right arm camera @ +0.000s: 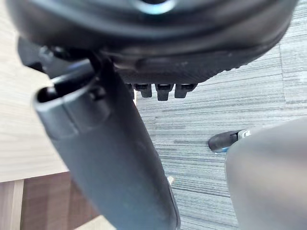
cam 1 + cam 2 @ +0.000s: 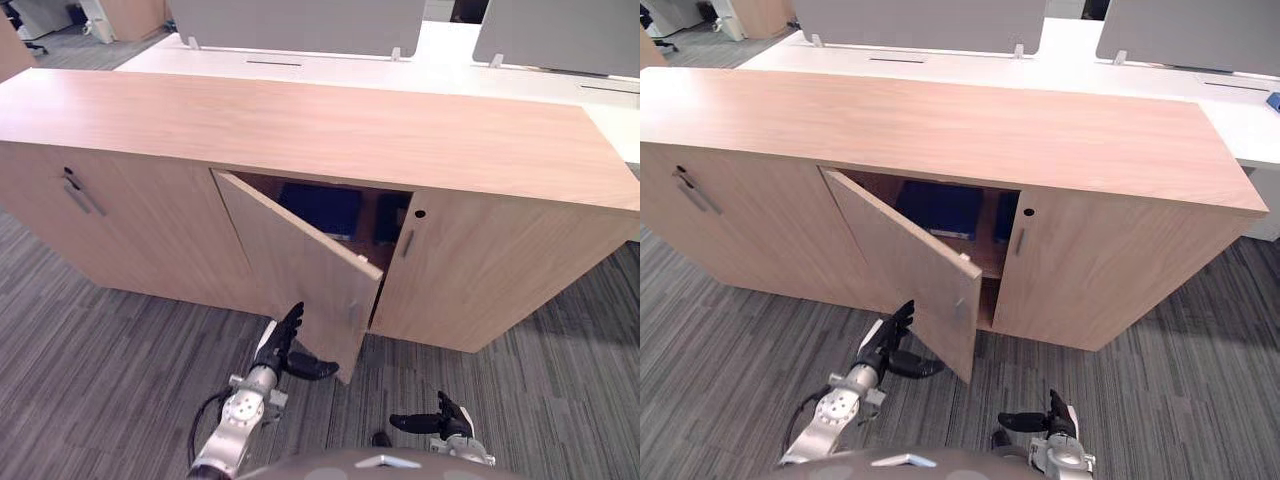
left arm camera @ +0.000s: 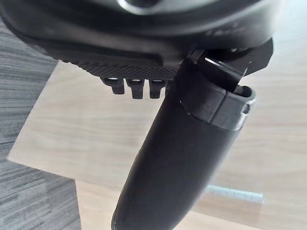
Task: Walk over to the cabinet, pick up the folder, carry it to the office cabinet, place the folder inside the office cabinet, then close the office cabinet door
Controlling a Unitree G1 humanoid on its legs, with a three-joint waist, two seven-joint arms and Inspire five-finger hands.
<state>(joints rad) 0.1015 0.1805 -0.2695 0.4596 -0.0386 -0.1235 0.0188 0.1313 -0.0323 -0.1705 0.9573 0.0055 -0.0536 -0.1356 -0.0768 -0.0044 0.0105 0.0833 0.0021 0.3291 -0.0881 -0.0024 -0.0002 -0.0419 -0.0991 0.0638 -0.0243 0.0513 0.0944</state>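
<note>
One door (image 2: 300,265) stands half open, the blue folder (image 2: 320,210) inside the cabinet (image 2: 300,130) behind it; the left hand (image 2: 280,348) — fingers straight, empty — is just beside the door's outer face, nearer than the relaxed, empty right hand (image 2: 442,420).

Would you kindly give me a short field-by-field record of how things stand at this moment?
office cabinet: light wood, standing on grey carpet
door: middle one, swung partly open, handle near its free edge
folder: dark blue, inside the open compartment
left robot hand: open, fingers straight, at the door's outer face; contact unclear
right robot hand: open, low, holding nothing
stage: folder stowed, door not yet closed
</note>
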